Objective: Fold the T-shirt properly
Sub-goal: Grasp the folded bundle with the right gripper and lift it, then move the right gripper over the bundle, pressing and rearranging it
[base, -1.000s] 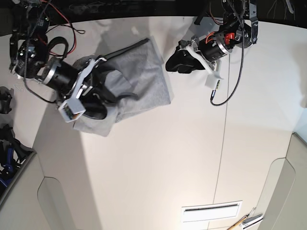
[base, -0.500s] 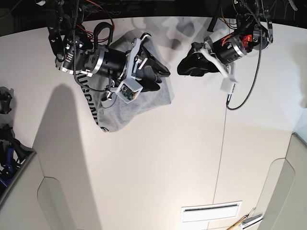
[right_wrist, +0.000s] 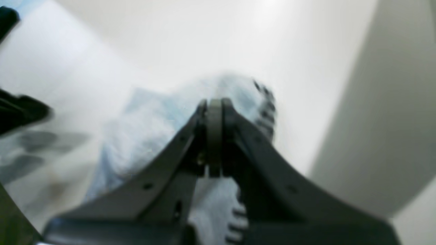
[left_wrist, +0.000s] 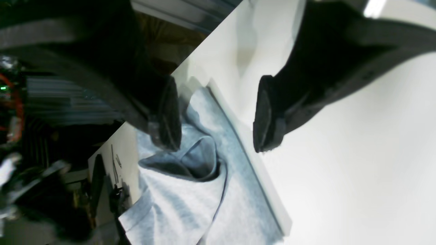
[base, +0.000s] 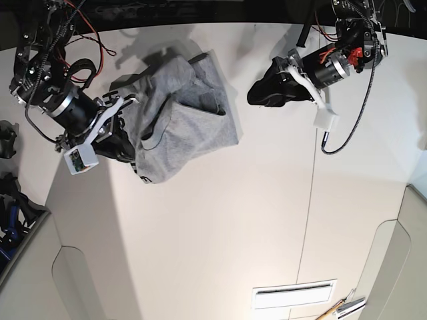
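Observation:
The light grey T-shirt (base: pixel 193 127) lies bunched on the white table (base: pixel 220 233) at the back left, with one flap folded over and a bit of black lettering at its lower left edge. My right gripper (base: pixel 127 148) is at the shirt's left edge. In the right wrist view its jaws (right_wrist: pixel 214 105) are shut with nothing between them, and the blurred shirt (right_wrist: pixel 150 129) lies beneath. My left gripper (base: pixel 257 93) hovers just right of the shirt, open and empty. In the left wrist view it (left_wrist: pixel 216 119) is above the shirt's edge (left_wrist: pixel 190 204).
A white connector on a black cable (base: pixel 327 123) hangs from the left arm. Dark gear (base: pixel 8 200) sits past the table's left edge. A white slotted plate (base: pixel 293 293) and some tools (base: pixel 343 308) lie at the front right.
My right gripper has swung back from over the middle of the shirt to its left edge, and the flap has stayed folded over, with the gripper hiding most of the lettering. The left arm has barely moved.

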Controlling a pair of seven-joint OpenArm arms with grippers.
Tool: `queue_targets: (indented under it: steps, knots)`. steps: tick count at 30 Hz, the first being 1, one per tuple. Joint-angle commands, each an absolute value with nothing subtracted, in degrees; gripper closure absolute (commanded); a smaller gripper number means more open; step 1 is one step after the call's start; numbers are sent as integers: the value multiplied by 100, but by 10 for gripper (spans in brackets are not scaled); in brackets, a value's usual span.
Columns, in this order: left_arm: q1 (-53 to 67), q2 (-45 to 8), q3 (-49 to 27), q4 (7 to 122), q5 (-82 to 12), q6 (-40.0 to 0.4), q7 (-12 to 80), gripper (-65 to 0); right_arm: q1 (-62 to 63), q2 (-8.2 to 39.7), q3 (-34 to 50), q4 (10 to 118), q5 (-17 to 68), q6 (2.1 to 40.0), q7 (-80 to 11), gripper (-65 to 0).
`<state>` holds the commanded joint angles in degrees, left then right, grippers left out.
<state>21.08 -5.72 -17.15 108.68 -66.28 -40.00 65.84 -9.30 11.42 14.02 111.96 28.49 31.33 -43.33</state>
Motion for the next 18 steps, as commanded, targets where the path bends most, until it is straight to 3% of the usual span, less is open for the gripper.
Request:
queue_targets:
  steps: [7,13,18]
  knots:
    - [2108,-572,-1520,10868,-6615,-4000,6449,-373,-819,1135,1367,10016,3223,3216,-3824,0]
    - [2097,-572,-1522,10868,-6558,-4000,6449,-373,-158,1085,486,9292,3210,3212,-3817,0]
    - [2102,-572,-1522,10868,-6556,-4000,6453,-373,523,659,-239,9188,2976,3212,-3815,0]
